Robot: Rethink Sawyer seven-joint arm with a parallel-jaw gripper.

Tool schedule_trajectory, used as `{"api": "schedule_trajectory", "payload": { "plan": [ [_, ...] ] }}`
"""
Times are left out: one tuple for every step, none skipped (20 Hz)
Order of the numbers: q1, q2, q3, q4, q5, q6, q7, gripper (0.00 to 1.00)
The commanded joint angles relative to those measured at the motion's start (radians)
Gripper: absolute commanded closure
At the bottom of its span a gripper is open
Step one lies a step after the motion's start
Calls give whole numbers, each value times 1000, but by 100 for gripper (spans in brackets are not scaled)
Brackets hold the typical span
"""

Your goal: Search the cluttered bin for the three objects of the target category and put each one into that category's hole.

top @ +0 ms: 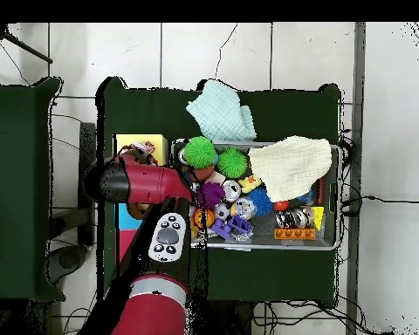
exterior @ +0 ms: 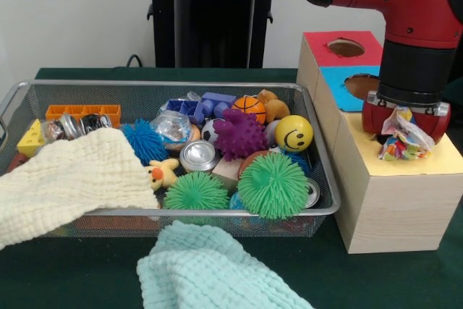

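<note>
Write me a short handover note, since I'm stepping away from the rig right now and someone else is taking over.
Gripper: shut on a crinkly multicoloured packet, held above the yellow section of the wooden box.
Bin: still crowded with spiky balls, a smiley ball and tins; a cream cloth drapes over one end.
Done: one item lifted out.
Left: drop the packet; the yellow section's hole is not visible. I cannot tell how many items are already sorted.

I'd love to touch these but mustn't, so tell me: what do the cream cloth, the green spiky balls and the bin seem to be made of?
The cream waffle-textured cloth looks like soft woven cotton, matte and puckered. The two green spiky balls seem to be rubbery plastic, judging by their dense, thin, floppy strands. The silver mesh bin appears to be metal wire, with a shiny rim and see-through sides.
</note>
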Motion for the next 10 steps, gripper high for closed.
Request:
{"api": "schedule_trajectory", "payload": {
  "plan": [
    [-13, 270, 74, 65, 32, 83, 182, 0],
    [-7, 271, 65, 59, 33, 91, 186, 0],
    [-7, 270, 64, 61, 36, 90, 189, 0],
    [-6, 269, 64, 62, 39, 88, 192, 0],
    [-6, 268, 64, 63, 43, 87, 195, 0],
    [-6, 267, 63, 64, 46, 85, 198, 100],
    [-7, 265, 65, 67, 53, 83, 203, 100],
    [-8, 263, 68, 71, 61, 81, 208, 100],
    [1, 261, 59, 68, 64, 84, 210, 100],
    [-3, 253, 65, 75, 63, 73, 200, 100]
  ]
}}
